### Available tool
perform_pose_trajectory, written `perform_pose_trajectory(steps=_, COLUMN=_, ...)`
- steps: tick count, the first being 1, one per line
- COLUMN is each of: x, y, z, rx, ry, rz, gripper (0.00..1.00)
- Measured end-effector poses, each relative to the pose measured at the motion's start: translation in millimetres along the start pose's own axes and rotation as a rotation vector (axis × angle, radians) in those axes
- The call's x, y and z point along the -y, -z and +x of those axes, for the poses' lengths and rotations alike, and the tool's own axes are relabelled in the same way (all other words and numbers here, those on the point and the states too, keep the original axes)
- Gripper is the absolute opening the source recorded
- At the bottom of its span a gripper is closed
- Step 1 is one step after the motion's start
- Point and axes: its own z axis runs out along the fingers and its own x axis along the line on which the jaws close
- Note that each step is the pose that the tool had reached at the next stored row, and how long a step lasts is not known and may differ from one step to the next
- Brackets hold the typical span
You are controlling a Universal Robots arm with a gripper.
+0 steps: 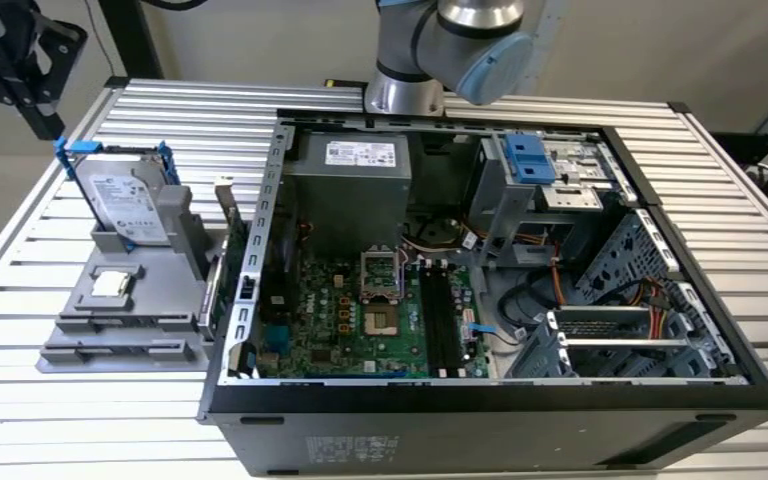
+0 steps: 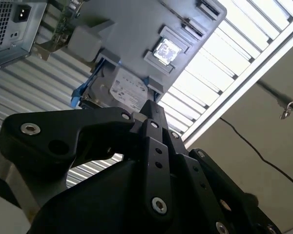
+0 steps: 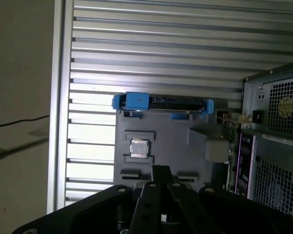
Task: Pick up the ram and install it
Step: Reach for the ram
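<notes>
The ram [image 1: 233, 238] looks like the thin dark stick in the narrow slots at the front of the grey holder [image 1: 131, 310]. My gripper [image 1: 45, 118] hangs high at the exterior view's far left, above and behind the holder, well apart from the ram. In both wrist views its black fingers [image 2: 152, 113] [image 3: 160, 171] meet at the tip with nothing between them. They point down toward the holder. On the green motherboard [image 1: 317, 320], the long black memory slots [image 1: 440, 320] run front to back.
The holder also carries a silver hard drive in a blue frame [image 1: 128, 205] and a small square chip [image 1: 111, 283]. Inside the case are a grey power supply [image 1: 351, 180], drive cages [image 1: 551, 175] and cables [image 1: 531, 300]. A ribbed metal table [image 1: 704, 210] lies under everything.
</notes>
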Motion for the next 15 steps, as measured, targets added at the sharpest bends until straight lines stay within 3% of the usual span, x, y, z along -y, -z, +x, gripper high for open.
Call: perform_pose_trajectory(steps=15, x=12.2, y=0.5, z=0.2, rx=0.0001, ry=0.0, rz=0.0, gripper=0.0)
